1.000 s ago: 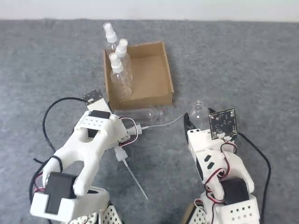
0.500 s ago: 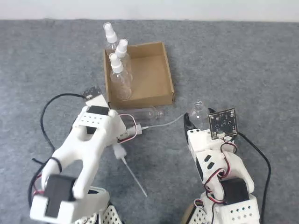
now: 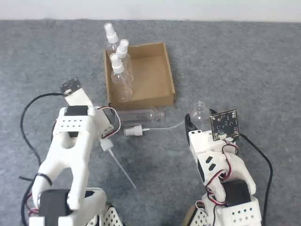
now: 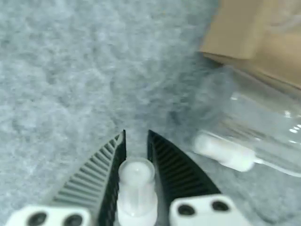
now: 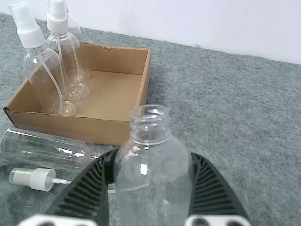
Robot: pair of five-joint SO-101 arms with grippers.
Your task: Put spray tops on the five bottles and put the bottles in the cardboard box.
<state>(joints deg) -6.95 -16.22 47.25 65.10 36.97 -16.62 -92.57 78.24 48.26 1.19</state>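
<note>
My left gripper (image 3: 107, 141) (image 4: 136, 142) is shut on a white spray top (image 3: 106, 145) (image 4: 136, 181) whose thin tube (image 3: 123, 172) trails toward the table's front. It hangs left of a capless clear bottle (image 3: 141, 114) (image 4: 256, 117) lying on its side in front of the cardboard box (image 3: 167, 70) (image 5: 120, 123). A second spray top (image 3: 133, 131) (image 4: 223, 153) (image 5: 32, 179) lies beside that bottle. My right gripper (image 3: 197, 121) (image 5: 151, 162) is shut on an upright open-necked bottle (image 3: 200, 112) (image 5: 150, 160). Three capped bottles (image 3: 120, 77) (image 5: 44, 75) stand at the box's left side.
Grey carpet (image 3: 244, 61) covers the table, with free room to the right of the box and at far left. The left arm's black cable (image 3: 28, 122) loops over the carpet at the left. A pale wall (image 5: 211, 23) rises behind the box.
My left arm has swung left and drawn back from the lying bottle, carrying the spray top and its tube along. The right arm and its bottle have kept still.
</note>
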